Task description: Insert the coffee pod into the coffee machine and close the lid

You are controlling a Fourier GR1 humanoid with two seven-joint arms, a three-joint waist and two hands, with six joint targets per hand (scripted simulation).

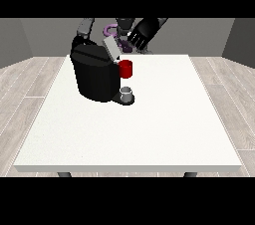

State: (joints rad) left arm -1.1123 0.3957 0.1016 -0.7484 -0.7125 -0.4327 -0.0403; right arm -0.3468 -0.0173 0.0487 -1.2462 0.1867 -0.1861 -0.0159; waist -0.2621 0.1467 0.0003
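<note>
The black coffee machine [94,77] stands on the white table [149,129], left of centre and towards the back. Its grey lid [110,48] is tilted up. A red thing at the machine [126,68] shows on its front right side. Below that, a small grey thing [127,93] sits on the machine's black base. The hand at the view's right [141,35] hovers above the table's back edge, up and to the right of the lid, with its fingers spread, pointing down and holding nothing. The arm at the view's left [85,26] goes down behind the machine, and its hand is hidden.
Wood-look floor surrounds the table, and grey walls stand behind the robot. The robot's purple torso part [110,31] shows between the arms, just behind the lid.
</note>
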